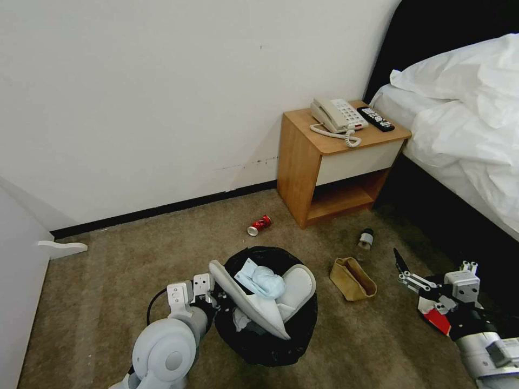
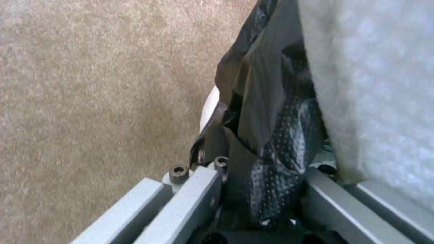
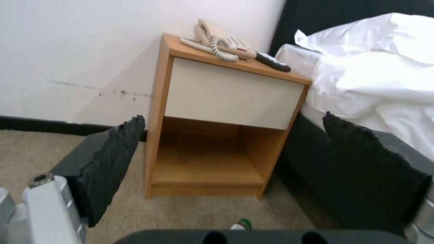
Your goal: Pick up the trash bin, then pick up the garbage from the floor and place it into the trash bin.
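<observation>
On coarse brown carpet (image 1: 108, 302), the left gripper (image 1: 208, 294) clamps its fingers on the nine o'clock rim of the trash bin (image 1: 270, 335), a round bucket lined with crinkly black film. Two flat white slippers (image 1: 254, 305) lean inside it, the left one's long axis running from ten to four o'clock, the right one's from one to seven, a light-blue mask (image 1: 262, 280) crumpled on top. A dented red can (image 1: 259, 225) lies at twelve o'clock; a soft brown paper bag (image 1: 352, 278) sits at three. The right gripper (image 3: 230, 159) hovers farther right, ridged black pads apart, facing the wooden nightstand (image 1: 335, 162).
</observation>
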You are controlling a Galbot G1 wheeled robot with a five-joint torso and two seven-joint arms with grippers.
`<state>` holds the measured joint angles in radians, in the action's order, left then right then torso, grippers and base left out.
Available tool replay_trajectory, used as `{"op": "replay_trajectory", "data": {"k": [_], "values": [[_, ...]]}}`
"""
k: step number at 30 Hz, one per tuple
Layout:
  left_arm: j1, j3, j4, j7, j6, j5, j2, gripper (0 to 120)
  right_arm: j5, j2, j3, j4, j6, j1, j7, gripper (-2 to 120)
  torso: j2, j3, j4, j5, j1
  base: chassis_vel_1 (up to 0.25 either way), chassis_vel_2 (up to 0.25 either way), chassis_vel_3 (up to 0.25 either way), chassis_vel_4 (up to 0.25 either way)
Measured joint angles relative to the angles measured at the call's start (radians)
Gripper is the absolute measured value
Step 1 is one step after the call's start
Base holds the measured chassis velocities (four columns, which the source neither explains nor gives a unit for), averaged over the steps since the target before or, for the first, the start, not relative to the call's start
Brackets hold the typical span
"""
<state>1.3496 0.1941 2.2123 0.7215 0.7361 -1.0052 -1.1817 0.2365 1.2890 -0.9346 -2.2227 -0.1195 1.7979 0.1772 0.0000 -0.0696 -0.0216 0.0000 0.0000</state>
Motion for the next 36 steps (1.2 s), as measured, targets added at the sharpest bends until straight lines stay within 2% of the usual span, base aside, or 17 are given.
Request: {"op": "replay_trajectory", "data": {"k": [36], "values": [[0.021,0.011,0.006,-0.014,0.000,0.026,-0.006,0,-0.007,0.003,0.002,-0.004,-0.004,0.005,0.005,100,0.000,0.000,0.0001,0.0000,0.000,-0.067,0.070,0.073,-0.072]]}}
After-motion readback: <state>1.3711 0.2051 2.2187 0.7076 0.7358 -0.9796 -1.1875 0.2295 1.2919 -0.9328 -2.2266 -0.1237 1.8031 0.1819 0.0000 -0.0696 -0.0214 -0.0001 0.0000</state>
